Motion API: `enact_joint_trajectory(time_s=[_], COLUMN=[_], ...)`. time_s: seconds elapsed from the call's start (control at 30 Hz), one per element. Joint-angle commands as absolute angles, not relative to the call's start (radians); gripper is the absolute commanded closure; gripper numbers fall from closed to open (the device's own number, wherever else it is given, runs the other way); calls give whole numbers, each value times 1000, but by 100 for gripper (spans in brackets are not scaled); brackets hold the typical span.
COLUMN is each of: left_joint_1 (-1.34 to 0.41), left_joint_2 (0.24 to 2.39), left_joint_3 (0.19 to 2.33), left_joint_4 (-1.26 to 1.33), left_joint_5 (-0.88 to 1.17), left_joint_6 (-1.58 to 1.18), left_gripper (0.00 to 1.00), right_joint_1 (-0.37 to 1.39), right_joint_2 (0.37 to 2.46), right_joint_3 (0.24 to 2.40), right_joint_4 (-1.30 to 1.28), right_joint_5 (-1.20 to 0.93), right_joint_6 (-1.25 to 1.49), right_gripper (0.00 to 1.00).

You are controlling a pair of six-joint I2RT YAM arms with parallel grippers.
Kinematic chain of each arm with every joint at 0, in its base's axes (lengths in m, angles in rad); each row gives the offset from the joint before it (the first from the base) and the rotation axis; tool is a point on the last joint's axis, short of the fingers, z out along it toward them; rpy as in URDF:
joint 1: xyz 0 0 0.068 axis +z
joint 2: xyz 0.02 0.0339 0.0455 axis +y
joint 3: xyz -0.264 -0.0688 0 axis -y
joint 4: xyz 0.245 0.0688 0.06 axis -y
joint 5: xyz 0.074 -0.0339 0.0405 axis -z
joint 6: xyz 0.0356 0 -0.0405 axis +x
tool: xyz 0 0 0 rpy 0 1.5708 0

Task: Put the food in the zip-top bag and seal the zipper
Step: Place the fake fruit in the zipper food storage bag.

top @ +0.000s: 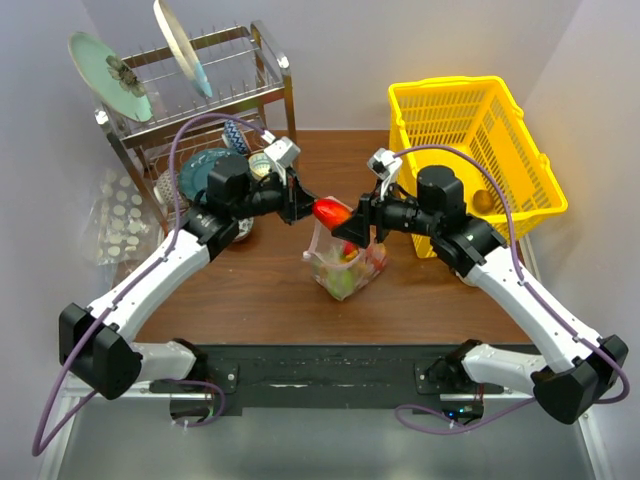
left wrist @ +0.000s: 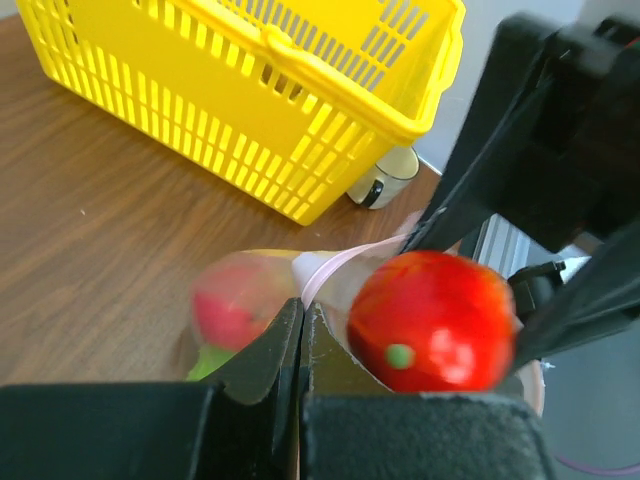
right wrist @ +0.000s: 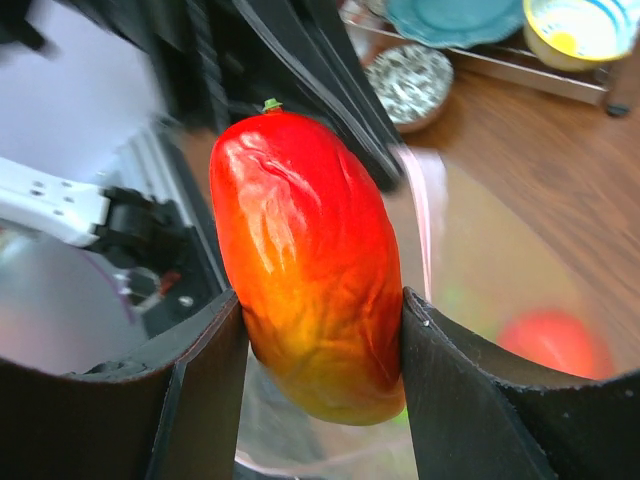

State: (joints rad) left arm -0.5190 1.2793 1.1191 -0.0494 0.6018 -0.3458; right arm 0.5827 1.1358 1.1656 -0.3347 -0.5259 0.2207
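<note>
In the top view, the brown bench (top: 250, 290) has the zip-top bag (top: 362, 268) standing on it, in the middle of the frame. Some food (top: 343, 278) is already inside it. I can see red and green bits through the clear plastic.

Just above the bag, the left claw (left wrist: 302, 305) is shut tight. It seems to be pinching the edge of the bag's mouth to hold it up. The pink zipper (left wrist: 340, 262) runs away from its tips and is not pressed shut.

The right claw (right wrist: 320, 300) is squeezing a shiny red fruit (right wrist: 310, 270) between its two fingers. The fruit hangs right over the open mouth of the bag and is not inside yet.

Farther back, on the upper right, is a yellow basket (top: 470, 150). A small tan thing (top: 484, 200) shows through its wall, but I cannot tell if it is food. A dish rack (top: 200, 100) stands at the upper left.

So I think the job is partly done. The red fruit needs to go in, and then the zipper needs to be closed.
</note>
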Motion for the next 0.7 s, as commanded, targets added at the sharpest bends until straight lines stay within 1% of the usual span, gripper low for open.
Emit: enact_joint_trajectory(time_s=[0.0,0.13,0.17,0.2,0.27,0.33,0.53,0.63,0.67], left_joint_1=[-523,-523,-523,-523,-525,-523,-523,-523,-523], left_joint_2=[1275,1284,1284,1287,1287,1290,1293,1296,1298], left_joint_3=[1242,1279,1281,1282,1282,1281,1279,1288,1289], left_joint_4=[-132,-166,-169,-167,-166,-167,-170,-181,-183], left_joint_5=[571,569,571,572,571,566,548,532,529], left_joint_6=[-285,-279,-279,-279,-281,-279,-284,-282,-282], left_gripper=[100,100,100,100,100,100,100,100,100], right_joint_1=[584,584,584,586,586,584,584,584,586], right_joint_2=[1124,1120,1121,1121,1115,1109,1078,1080,1083], right_joint_3=[1213,1203,1204,1206,1213,1219,1258,1281,1292], right_joint_4=[-426,-439,-443,-452,-462,-469,-517,-569,-583], right_joint_5=[-423,-400,-397,-396,-384,-377,-322,-249,-235], right_joint_6=[130,121,120,117,115,114,133,158,164], right_gripper=[69,59,52,38,30,23,22,25,27])
